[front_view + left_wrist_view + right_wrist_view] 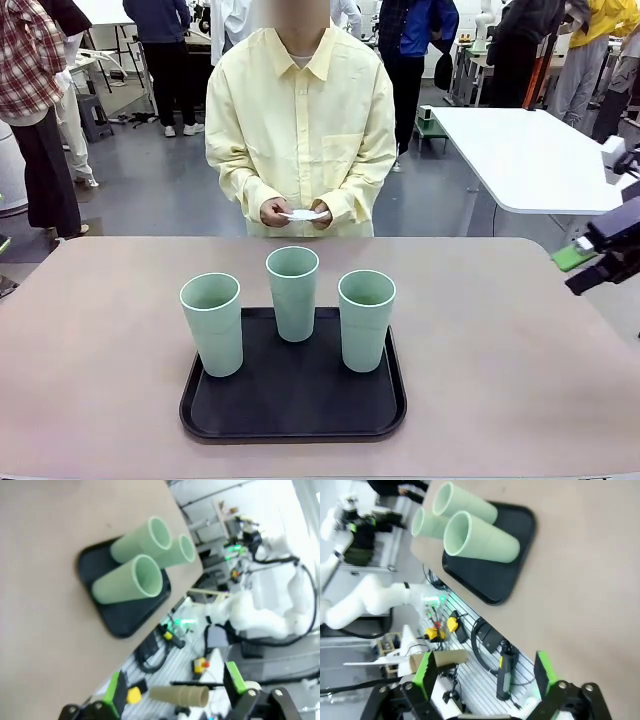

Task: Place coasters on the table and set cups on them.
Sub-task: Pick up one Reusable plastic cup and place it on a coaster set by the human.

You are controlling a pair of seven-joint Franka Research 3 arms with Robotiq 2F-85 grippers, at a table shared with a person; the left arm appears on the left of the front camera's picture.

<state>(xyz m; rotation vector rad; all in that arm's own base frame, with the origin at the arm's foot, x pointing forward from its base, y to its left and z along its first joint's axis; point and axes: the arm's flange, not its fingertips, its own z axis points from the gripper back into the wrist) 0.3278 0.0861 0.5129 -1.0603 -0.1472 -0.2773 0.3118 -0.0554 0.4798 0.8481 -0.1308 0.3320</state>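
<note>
Three pale mint-green cups (pixel 212 322) (pixel 293 291) (pixel 366 318) stand upright on a black tray (pixel 290 415) in the middle of the beige-pink table (pixel 100 350). At the far edge, a person in a yellow shirt holds the white coasters (pixel 303 214) in both hands above the table's rim. My right gripper (pixel 590 268) hangs off the table's right side, and in its wrist view it (pixel 485 675) is open and empty, with the cups (pixel 480 537) far ahead. My left gripper (pixel 175 687) is open and empty too, well away from the cups (pixel 132 580) and tray (pixel 125 617).
A glossy white table (pixel 520 150) stands behind at the right. Several people stand in the background. Cables and tools (pixel 490 640) lie on a ribbed metal platform beyond the table's near edge. Bare tabletop surrounds the tray on all sides.
</note>
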